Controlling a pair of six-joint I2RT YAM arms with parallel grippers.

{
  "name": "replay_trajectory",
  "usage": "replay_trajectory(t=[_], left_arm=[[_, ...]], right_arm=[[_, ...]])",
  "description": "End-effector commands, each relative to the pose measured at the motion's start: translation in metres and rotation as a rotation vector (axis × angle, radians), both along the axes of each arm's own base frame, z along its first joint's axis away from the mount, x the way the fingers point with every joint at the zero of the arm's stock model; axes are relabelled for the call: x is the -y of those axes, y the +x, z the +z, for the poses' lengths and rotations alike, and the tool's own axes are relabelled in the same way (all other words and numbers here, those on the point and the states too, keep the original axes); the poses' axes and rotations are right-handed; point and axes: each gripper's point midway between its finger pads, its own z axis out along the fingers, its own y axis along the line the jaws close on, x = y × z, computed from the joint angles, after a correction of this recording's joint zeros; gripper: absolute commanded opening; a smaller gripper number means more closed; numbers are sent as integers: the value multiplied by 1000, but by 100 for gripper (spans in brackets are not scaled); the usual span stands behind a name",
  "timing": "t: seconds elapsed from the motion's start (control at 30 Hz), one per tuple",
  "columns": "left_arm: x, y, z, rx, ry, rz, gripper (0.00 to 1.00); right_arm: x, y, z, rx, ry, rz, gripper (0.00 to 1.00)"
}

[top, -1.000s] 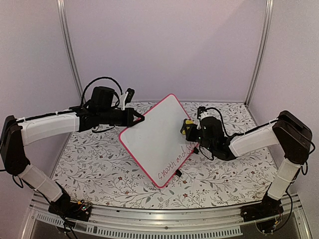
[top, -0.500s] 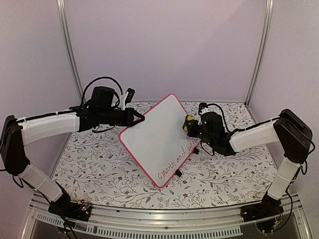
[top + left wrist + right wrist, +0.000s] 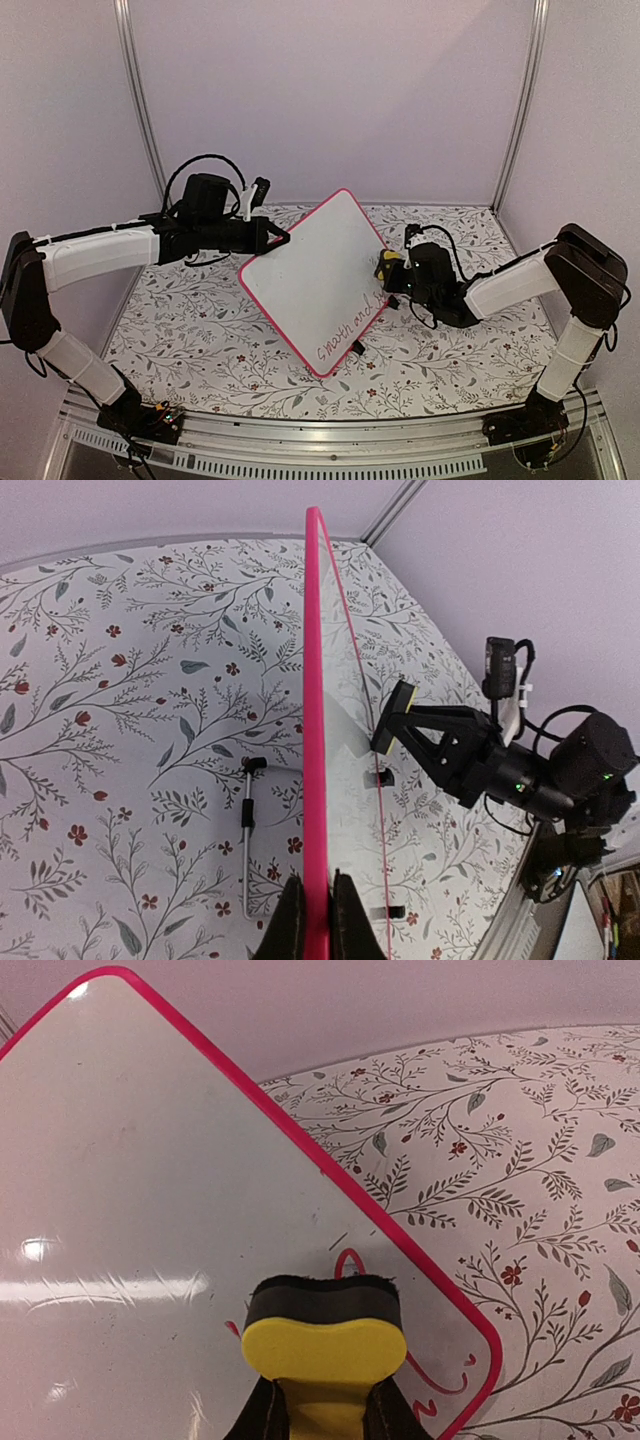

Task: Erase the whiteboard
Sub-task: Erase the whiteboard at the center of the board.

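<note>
Floral-printed cloth (image 3: pixel 190 330) covers the table, white with grey sprigs and small red flowers. On it the whiteboard (image 3: pixel 305 275) stands tilted. In the top view it sits turned like a diamond, with its lower corner towards the arm bases and its face towards the right arm. The pink-red frame is intact on every visible edge, and the upper part of the face is clean.

Left gripper (image 3: pixel 283 240): clamped on the whiteboard's upper-left edge, near the left corner. The left wrist view shows the frame edge-on, pinched between the two fingers (image 3: pixel 290 925) and running straight away from them.

Right gripper (image 3: pixel 397 276): closed narrowly on the yellow eraser (image 3: pixel 325 1345), at the board's right-hand side, across the board from the left gripper. The eraser's dark felt face points at the board. In the right wrist view the eraser sits over the lower right part of the face, just inside the frame, at one end of the writing. Whether the felt touches the surface cannot be confirmed.

Red handwriting (image 3: pixel 350 327) runs along the lower-right edge of the face, unerased; the wording is only partly legible. Two small black clip feet (image 3: pixel 358 349) sit along that same edge, one near the eraser and one towards the bottom corner.
</note>
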Motion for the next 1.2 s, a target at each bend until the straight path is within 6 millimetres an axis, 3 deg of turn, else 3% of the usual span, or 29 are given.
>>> replay_trajectory(t=[0.0,0.17,0.5,0.77,0.93,1.17], left_arm=[[1,-10,-41,-13,139,-59,0],[2,-10,-43,-18,141,-61,0],[2,-10,-43,-19,143,-61,0],[2,-9,-44,-20,143,-60,0],[2,-10,-43,-19,143,-60,0],[2,-9,-44,-20,143,-62,0]], right_arm=[[3,-16,-27,-62,-79,35,16],[-5,-12,-7,-6,-49,61,16],[-7,22,27,62,-8,5,15],[-24,38,51,109,0,28,15],[-24,37,41,91,-14,33,15],[-15,21,7,34,-52,61,15]])
